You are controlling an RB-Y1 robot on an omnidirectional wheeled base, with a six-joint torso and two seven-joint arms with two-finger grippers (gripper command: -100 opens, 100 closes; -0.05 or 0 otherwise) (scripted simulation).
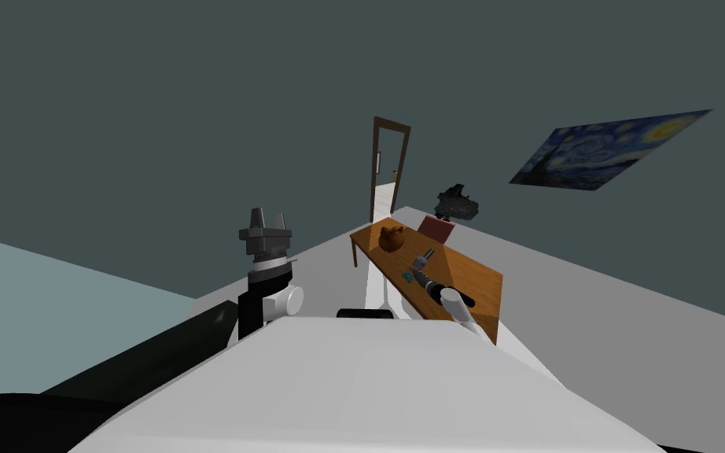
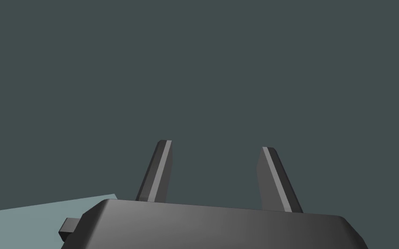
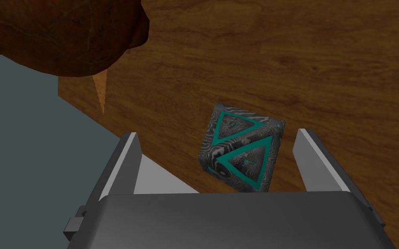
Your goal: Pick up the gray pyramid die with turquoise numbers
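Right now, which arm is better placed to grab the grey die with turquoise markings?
Right. The right gripper is open low over the wooden table, and the die lies in line with the gap between its fingers. The left gripper, also open, points upward, well away from the table.

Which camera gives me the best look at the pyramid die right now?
Right wrist view: the die sits large between the open right gripper fingers on the wooden table, teal triangles clear. Head view gives a tiny teal speck. The left gripper, raised and open, points elsewhere.
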